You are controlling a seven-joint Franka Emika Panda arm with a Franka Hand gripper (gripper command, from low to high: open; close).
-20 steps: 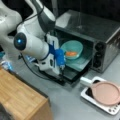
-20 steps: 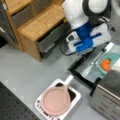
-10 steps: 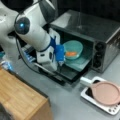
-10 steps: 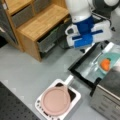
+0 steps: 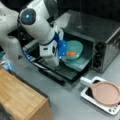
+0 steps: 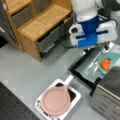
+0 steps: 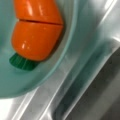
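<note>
Lying in a teal bowl is a toy carrot, orange with a green stub end; in the wrist view the carrot is seen close up against the bowl's rim. The bowl is set on the metal tray inside an open toaster oven, whose door is folded down toward a front view's bottom. In a front view the carrot and bowl are partly hidden by the oven's body.

The hand, blue and white, is held just over the door at the oven's mouth, beside the bowl; whether its fingers are spread or pressed together cannot be told. It is also seen above the door in a front view.

Recorded nearby on the grey bench: a white hot plate carrying a pink pan, and a wooden drawer cabinet.
</note>
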